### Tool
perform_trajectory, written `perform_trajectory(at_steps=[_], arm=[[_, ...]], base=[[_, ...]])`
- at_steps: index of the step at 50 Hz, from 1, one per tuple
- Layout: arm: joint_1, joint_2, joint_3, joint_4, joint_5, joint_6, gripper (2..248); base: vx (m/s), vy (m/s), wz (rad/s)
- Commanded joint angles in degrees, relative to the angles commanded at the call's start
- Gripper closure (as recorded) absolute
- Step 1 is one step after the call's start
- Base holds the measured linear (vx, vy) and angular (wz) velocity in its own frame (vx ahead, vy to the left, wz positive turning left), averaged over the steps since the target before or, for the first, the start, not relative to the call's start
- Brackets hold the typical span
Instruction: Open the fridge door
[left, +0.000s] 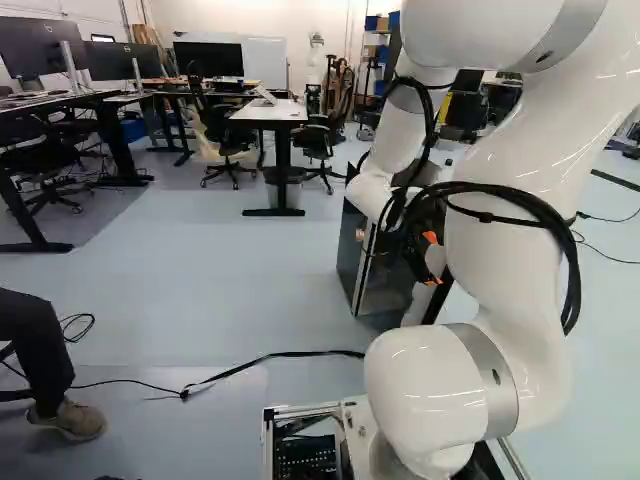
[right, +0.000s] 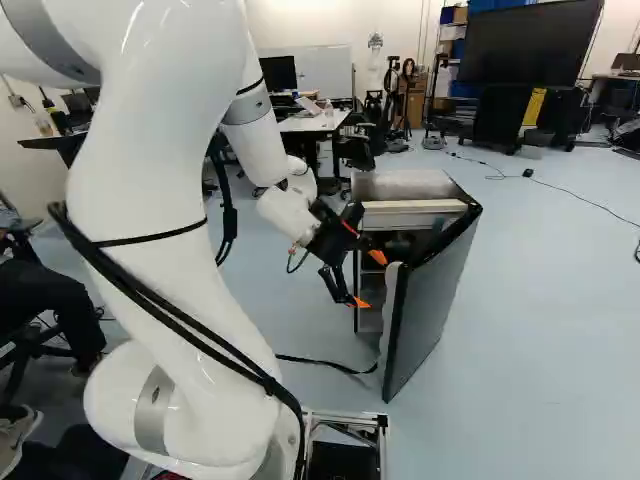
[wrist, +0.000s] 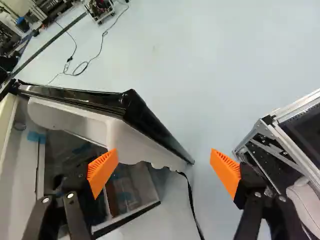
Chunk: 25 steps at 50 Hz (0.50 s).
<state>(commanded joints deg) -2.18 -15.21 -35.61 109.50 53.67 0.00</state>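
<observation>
The gripper hangs by the door side of the small fridge. Its door stands swung well out, baring shelves inside. Seen from the wrist, the gripper is open, with one orange finger over the fridge's inner side and the other above the floor beyond the door's edge. The door's white inner liner and black rim reach into the space ahead of the fingers; neither finger clearly touches them. In the left base view the arm partly hides the fridge.
The base's metal frame lies beside the gripper, opposite the fridge. A black cable runs across the floor towards the fridge. A person's leg shows at the left. Desks and chairs stand farther back, with another robot beyond.
</observation>
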Motion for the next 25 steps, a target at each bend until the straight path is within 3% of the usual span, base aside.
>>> perform_trajectory(at_steps=[25], arm=[[-0.6,-0.2,-0.3,-0.1,1.2,0.0,3]], base=[[0.000,0.000,0.000]])
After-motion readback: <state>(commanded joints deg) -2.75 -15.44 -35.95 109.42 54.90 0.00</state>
